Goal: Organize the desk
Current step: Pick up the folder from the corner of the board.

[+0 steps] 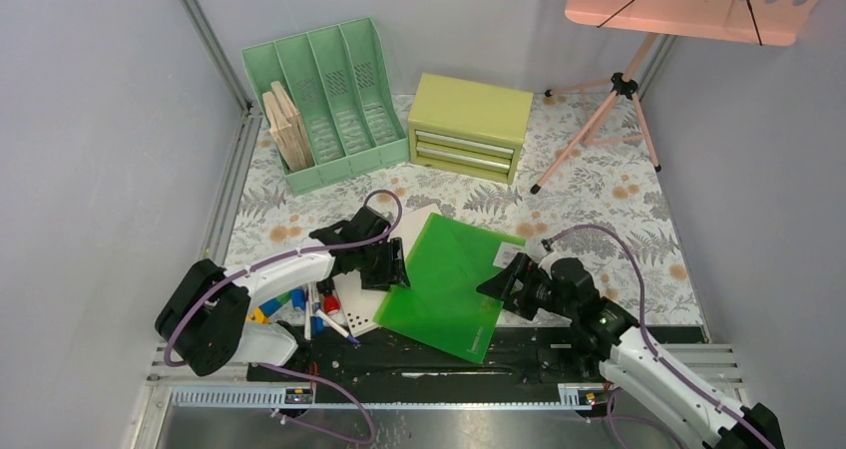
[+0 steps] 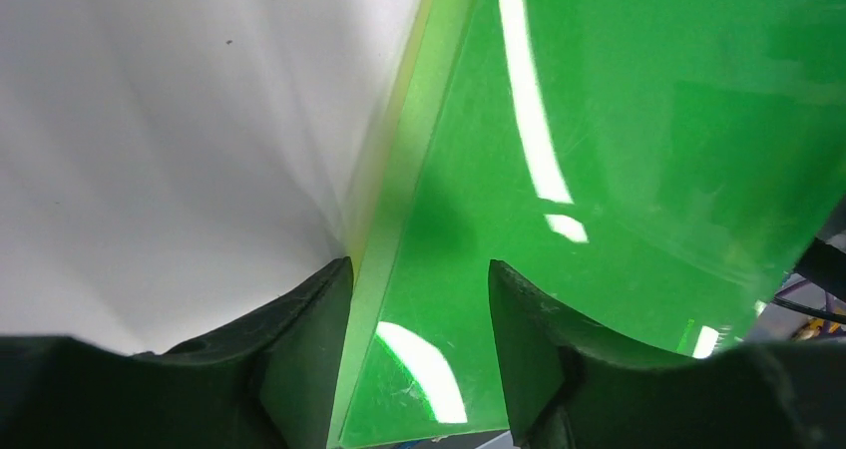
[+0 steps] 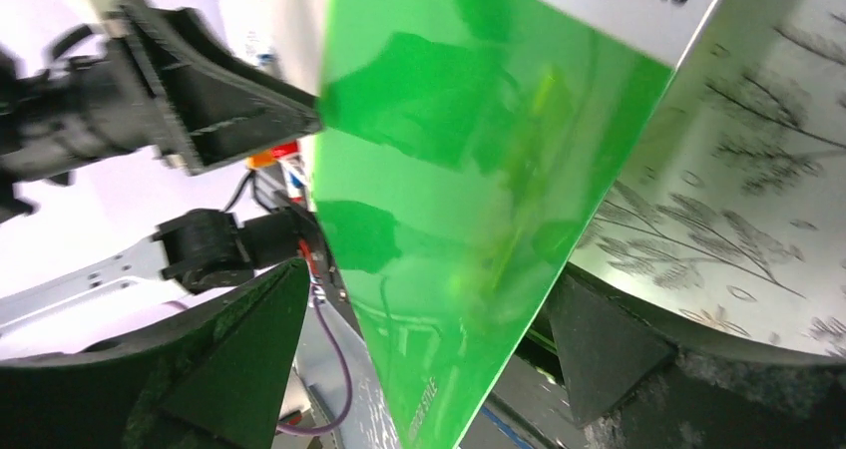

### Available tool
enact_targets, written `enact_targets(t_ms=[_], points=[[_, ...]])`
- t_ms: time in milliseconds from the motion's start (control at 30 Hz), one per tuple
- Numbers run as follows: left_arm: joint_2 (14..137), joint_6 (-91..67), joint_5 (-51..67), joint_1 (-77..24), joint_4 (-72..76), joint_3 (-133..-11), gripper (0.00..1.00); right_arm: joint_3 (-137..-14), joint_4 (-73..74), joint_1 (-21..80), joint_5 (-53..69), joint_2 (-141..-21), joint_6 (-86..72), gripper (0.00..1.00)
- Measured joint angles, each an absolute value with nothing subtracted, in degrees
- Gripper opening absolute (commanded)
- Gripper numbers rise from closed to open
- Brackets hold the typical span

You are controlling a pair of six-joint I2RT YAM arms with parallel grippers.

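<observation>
The fern-printed table [image 1: 599, 200] lay under everything, carrying a green folder [image 1: 449, 279] that looked light, slick and floppy, best pinched at its edges. Left hand [image 1: 399, 269] and right hand [image 1: 496, 287] each straddled an edge, jaws apart, unclamped

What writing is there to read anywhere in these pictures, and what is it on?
"CLIP", then a second word cut off by the picture's edge: on the white label stuck to the green folder, seen upside down from the right wrist.
Small pale print along the folder's near edge: too small to read.
Nothing else shows readable text.
</observation>
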State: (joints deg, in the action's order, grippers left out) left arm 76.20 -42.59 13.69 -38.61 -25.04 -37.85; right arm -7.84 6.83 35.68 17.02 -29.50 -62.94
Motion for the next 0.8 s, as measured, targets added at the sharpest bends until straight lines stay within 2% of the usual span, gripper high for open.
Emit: enact_targets(t_ms=[200,267,367,533,800], points=[[76.9,-43.7,14.0,-40.3,-23.4,-37.8,0.47,-5.2,0.3,35.5,17.1,-22.2,-64.1,0.91],[77.1,-44.1,14.2,-40.9,-22.5,-37.8,0.47,-4.7,-1.1,35.5,17.2,-22.0,-64.4,0.86],[77.5,-44.7,14.4,-41.5,-21.7,-37.8,0.47,-4.0,-4.4,35.5,18.0,-24.1,-65.2,0.72],[78.0,-45.5,14.7,-42.7,-19.9,-37.8,0.47,-3.5,-11.5,35.5,20.7,-31.9,-67.1,0.37],[76.1,-45.5,12.7,-43.5,-21.0,-37.9,0.61,-5.3,-12.5,35.5,23.8,-36.2,-66.0,0.06]])
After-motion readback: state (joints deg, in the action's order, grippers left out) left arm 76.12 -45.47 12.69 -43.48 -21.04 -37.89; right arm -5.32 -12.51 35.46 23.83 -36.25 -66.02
